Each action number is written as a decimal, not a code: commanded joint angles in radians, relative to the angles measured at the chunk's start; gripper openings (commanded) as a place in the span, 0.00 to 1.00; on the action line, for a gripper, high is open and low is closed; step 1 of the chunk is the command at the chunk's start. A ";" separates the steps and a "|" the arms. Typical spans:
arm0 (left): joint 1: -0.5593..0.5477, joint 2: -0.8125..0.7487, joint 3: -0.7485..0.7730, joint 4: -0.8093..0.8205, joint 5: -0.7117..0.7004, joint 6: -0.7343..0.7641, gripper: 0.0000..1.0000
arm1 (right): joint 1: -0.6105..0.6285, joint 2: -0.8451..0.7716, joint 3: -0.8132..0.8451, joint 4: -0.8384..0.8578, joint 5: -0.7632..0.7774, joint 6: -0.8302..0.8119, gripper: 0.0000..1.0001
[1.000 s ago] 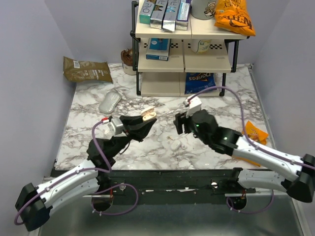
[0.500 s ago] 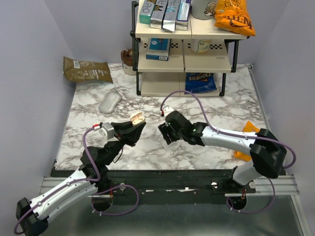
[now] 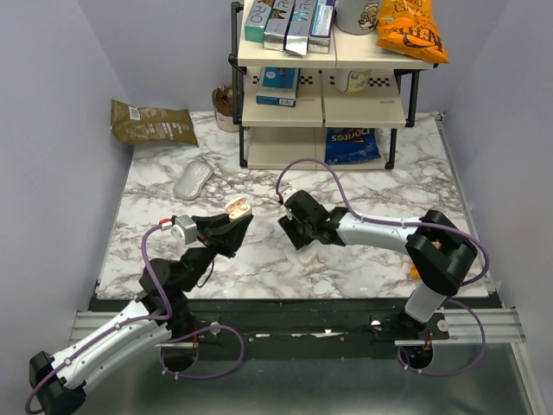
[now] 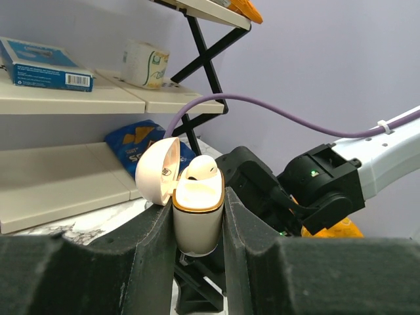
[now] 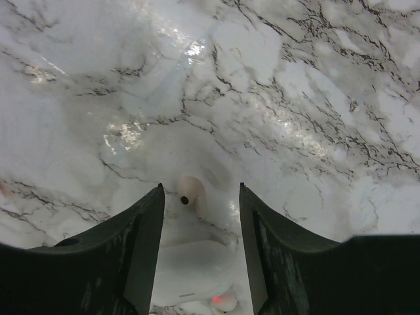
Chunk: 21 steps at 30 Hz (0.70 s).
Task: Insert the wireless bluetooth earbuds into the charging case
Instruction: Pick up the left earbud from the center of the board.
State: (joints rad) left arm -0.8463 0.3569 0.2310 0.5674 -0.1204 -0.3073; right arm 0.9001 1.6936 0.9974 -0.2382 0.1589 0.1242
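Earbud (image 5: 189,190): lies on the table (image 5: 295,79), low centre of the right wrist view, between the parted jaws of the right gripper (image 5: 201,197), touching neither. Left of that in the top view, pinched at both sides by the left gripper (image 3: 232,216): the case (image 4: 198,226), upright, lid swung open leftward, other earbud (image 4: 202,168) seated inside. Beyond, upper frame: shelf (image 3: 276,149).

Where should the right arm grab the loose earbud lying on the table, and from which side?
Grip the earbud across its rounded body, coming straight down from above. It lies loose on the marble table and sits between the open jaws of the right gripper, so closing on its two sides looks surest. It is tiny, so go low.
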 commanded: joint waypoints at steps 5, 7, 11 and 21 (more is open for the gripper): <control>-0.004 0.017 -0.007 0.018 -0.010 -0.012 0.00 | -0.020 0.038 0.027 -0.010 -0.053 -0.026 0.55; -0.004 0.027 -0.005 0.028 -0.002 -0.013 0.00 | -0.020 0.040 0.026 -0.007 -0.068 -0.028 0.54; -0.004 0.034 -0.005 0.031 -0.001 -0.016 0.00 | -0.021 0.054 0.026 -0.010 -0.078 -0.024 0.50; -0.004 0.030 -0.010 0.029 0.004 -0.026 0.00 | -0.021 0.081 0.029 -0.018 -0.055 -0.009 0.38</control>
State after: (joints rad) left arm -0.8463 0.3897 0.2310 0.5762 -0.1200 -0.3210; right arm 0.8814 1.7473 1.0016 -0.2371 0.1093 0.1078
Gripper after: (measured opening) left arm 0.369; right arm 0.399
